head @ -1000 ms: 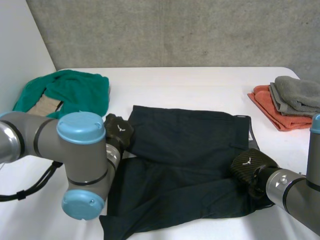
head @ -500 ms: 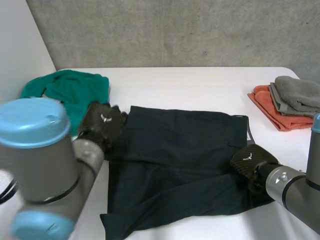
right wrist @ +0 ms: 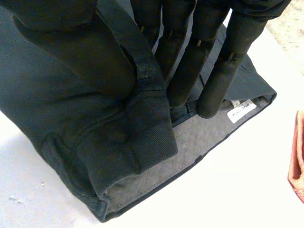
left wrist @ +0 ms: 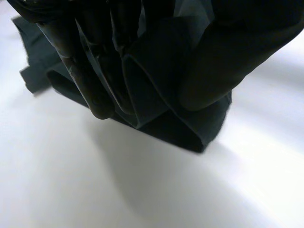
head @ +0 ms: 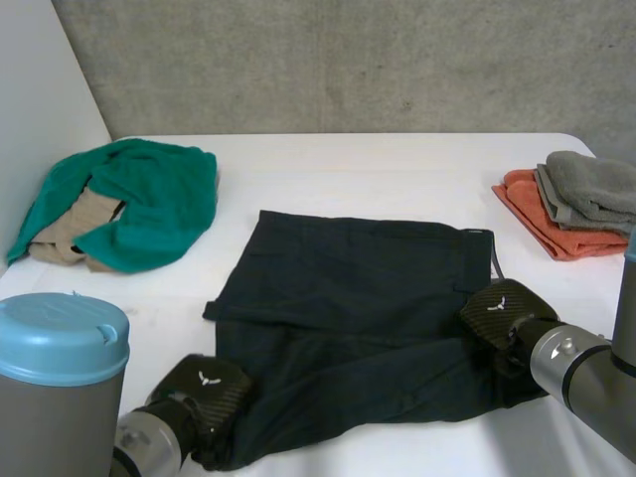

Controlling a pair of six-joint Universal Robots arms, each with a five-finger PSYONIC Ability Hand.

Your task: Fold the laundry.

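At the far left of the counter [head: 378, 164] a green cloth [head: 149, 199] lies heaped over a tan cloth [head: 58, 245], not yet folded. My left hand [head: 204, 390] sits at the near left corner of the dark shorts [head: 358, 288], its fingers and thumb closed on a bunched fold of the hem. The shorts lie spread across the middle of the counter, with the waistband to the right. My right hand [head: 500, 310] is on that right edge, thumb and fingers pinching the waistband, and the grey lining and label show beyond its fingertips.

I judge this to be the start of a fold. With both ends gripped, the next move calls for lifting together and carrying the near side over to the far edge, cloth taut between the hands. There is open counter beyond the shorts for that. The near edge is close under both hands. The stacked orange towel [head: 537, 227] and grey towel [head: 591, 194] lie near on the right, so I'd avoid swinging the right hand outward.
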